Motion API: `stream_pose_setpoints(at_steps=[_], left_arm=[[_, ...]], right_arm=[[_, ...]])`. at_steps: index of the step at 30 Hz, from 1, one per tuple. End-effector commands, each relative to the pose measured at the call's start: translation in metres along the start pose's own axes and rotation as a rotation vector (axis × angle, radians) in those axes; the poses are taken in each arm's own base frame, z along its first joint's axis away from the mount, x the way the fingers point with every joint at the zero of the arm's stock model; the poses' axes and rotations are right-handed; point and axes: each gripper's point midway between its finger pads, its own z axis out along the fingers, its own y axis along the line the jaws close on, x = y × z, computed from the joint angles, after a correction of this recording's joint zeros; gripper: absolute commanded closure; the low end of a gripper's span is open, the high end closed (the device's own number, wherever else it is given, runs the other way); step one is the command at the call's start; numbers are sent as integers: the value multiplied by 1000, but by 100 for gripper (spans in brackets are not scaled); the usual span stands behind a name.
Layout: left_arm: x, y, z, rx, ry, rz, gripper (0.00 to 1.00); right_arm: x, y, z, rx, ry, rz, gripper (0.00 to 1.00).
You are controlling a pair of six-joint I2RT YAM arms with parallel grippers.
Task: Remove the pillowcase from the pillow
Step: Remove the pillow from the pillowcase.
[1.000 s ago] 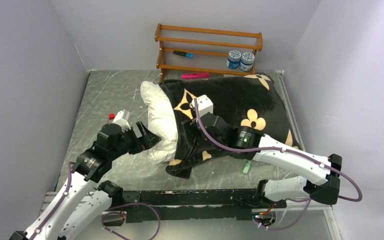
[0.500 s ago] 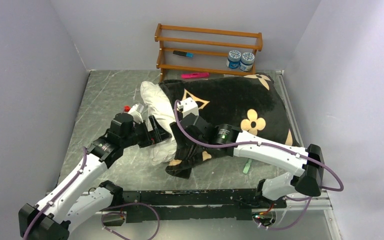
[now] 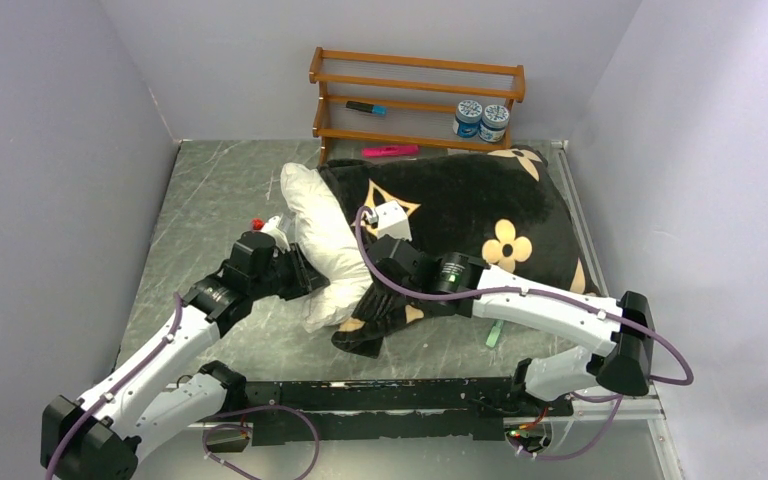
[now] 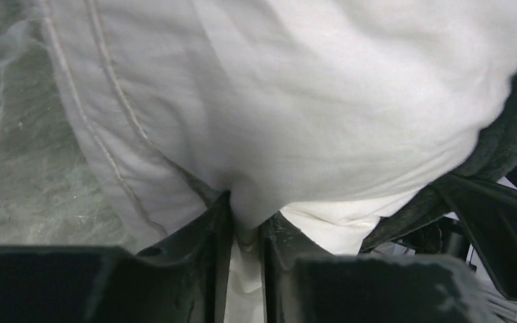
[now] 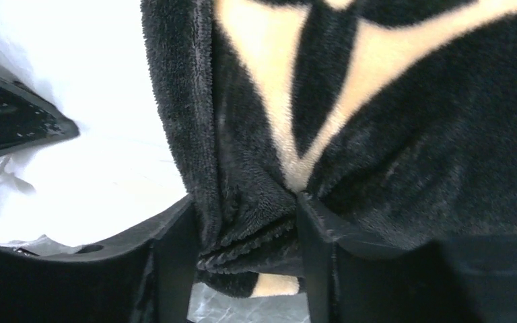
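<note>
White pillow [image 4: 309, 101] between left gripper [image 4: 246, 225] fingers

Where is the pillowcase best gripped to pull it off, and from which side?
Probably grip the pillowcase at its open hem beside the exposed pillow end, coming from the near side like the right tool: the plush bunches there into a pinchable ridge.

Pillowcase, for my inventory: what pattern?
Black pillowcase with cream flower-and-star motifs, clearest from the top camera.

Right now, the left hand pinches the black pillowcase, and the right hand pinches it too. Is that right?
No. The left wrist view shows the left hand pinching the white pillow, not the pillowcase; the right hand does pinch the pillowcase.
</note>
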Motion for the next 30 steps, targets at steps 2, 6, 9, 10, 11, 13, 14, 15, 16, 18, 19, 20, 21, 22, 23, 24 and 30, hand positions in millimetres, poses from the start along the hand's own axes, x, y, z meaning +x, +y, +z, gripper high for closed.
stream_pose_setpoints(at_steps=[2, 6, 9, 10, 11, 13, 14, 15, 16, 18, 19, 20, 21, 22, 23, 24, 30], left_arm=[[4, 32, -3, -152, -17, -1, 86], [6, 45, -5, -201, -41, -36, 95], [1, 48, -8, -223, -67, -27, 95], [0, 48, -9, -229, -69, -21, 95], [-1, 48, -10, -233, -68, -14, 95], [-4, 46, -11, -235, -65, 0, 95], [-5, 45, -12, -235, -64, 6, 95], [-7, 43, -12, -232, -67, 16, 95], [-9, 41, -13, -229, -70, 25, 95], [-15, 35, -15, -216, -81, 47, 95], [-18, 32, -17, -208, -90, 62, 95], [-22, 28, -19, -197, -97, 80, 95], [-25, 21, -21, -170, -99, 111, 95], [-27, 13, -22, -138, -97, 137, 90], [-28, 6, -24, -106, -92, 162, 81], [-29, -1, -27, -78, -85, 190, 68], [-19, -13, -43, -42, 4, 263, 21]], right_arm=[[19, -45, -12, 150, 34, -34, 54], [22, -68, -17, 223, 41, -36, 75], [21, -90, -21, 277, 44, -21, 90], [21, -99, -23, 298, 48, -13, 94], [23, -110, -24, 322, 56, -2, 97], [23, -129, -26, 358, 63, 41, 100], [22, -136, -27, 361, 60, 67, 100], [22, -138, -26, 342, 62, 87, 100], [21, -138, -24, 322, 60, 98, 100], [20, -125, -20, 245, 54, 98, 100], [19, -117, -17, 199, 52, 94, 100], [18, -107, -14, 140, 47, 91, 100], [16, -96, -11, 81, 38, 91, 100], [13, -87, -10, 30, 26, 97, 100], [10, -78, -9, -15, 9, 108, 100], [6, -72, -8, -48, -8, 118, 100], [-10, -56, 0, -116, -48, 105, 100]])
